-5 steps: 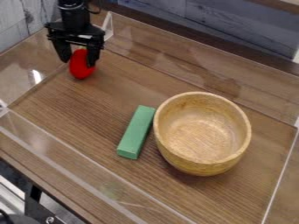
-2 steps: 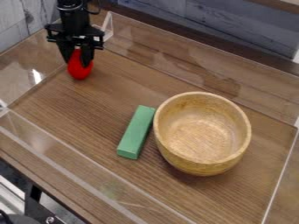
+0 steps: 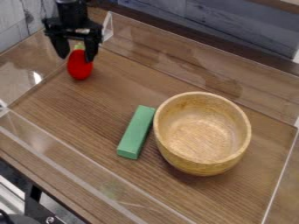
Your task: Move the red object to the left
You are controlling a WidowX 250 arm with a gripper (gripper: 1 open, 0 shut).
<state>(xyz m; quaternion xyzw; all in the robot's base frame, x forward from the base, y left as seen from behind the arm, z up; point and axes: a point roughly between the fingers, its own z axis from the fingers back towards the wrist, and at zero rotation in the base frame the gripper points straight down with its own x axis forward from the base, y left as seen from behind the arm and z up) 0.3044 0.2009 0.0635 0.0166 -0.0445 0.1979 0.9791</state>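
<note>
The red object (image 3: 79, 67), a small bright red toy, rests on the wooden table at the far left, near the back. My gripper (image 3: 73, 52) points straight down directly over it. Its black fingers (image 3: 56, 47) are spread open on either side of the toy's top. The red object sits on the table and nothing is held between the fingers.
A green rectangular block (image 3: 136, 132) lies in the middle of the table. A large wooden bowl (image 3: 167, 140) stands just to the right of it. Clear plastic walls (image 3: 24, 61) border the table on the left, front and right.
The fingers stood open around the red object, then shut on it, and have now opened again. The red object stays at the same spot on the table.
</note>
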